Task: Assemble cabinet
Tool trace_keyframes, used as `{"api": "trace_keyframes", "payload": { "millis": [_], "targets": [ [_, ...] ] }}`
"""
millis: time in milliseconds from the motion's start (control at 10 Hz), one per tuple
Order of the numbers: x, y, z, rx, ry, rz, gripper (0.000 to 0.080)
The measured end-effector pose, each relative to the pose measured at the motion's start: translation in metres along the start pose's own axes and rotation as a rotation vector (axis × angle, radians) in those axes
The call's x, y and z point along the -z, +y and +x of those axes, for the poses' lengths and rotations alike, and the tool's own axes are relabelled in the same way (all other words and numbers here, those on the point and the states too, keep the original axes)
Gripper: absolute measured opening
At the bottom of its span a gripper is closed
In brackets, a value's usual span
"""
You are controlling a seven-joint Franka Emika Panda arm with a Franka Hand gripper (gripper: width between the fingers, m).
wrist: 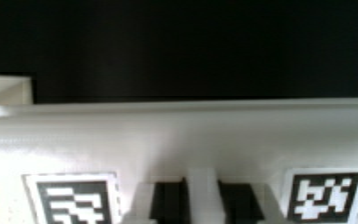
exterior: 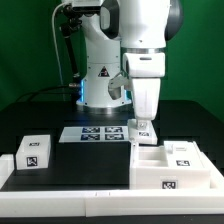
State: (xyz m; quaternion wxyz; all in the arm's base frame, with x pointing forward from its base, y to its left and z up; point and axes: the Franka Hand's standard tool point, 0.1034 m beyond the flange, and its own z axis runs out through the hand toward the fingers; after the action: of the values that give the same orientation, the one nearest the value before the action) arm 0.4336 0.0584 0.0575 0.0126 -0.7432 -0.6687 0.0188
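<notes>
We find the exterior view bright and evenly lit; the cabinet (exterior: 176,166) reads near-blown white, faint shadow inside its shell. Behind the cabinet, a blue glow marks the arm base (exterior: 98,80). The wrist view is blurred: the cabinet's tags (wrist: 69,198) are soft-edged, darkness beyond.

I see marker board (exterior: 95,133) lying flat on black table (exterior: 70,165). White rail (exterior: 60,200) runs along near table edge. Green backdrop (exterior: 25,50) behind, dark cables (exterior: 60,55) hanging before it.

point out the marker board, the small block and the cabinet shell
marker board (exterior: 95,133): exterior view, top face
small block (exterior: 33,155): exterior view, front tag
cabinet shell (exterior: 195,181): exterior view, front wall
</notes>
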Motion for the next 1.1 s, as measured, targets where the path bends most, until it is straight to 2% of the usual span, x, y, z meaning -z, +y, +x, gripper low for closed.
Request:
{"api": "trace_keyframes", "payload": {
  "millis": [100,300,600,700,1100],
  "targets": [
    [0.001,0.002,0.001,-0.023,-0.003,0.005,0.0070],
    [0.000,0.006,0.000,-0.098,-0.020,0.039,0.0070],
    [0.000,0.006,0.000,-0.097,-0.020,0.039,0.0070],
    [-0.001,0.005,0.004,-0.089,-0.013,0.028,0.0070],
    [0.002,0.003,0.017,-0.059,-0.007,0.025,0.0070]
  ]
}}
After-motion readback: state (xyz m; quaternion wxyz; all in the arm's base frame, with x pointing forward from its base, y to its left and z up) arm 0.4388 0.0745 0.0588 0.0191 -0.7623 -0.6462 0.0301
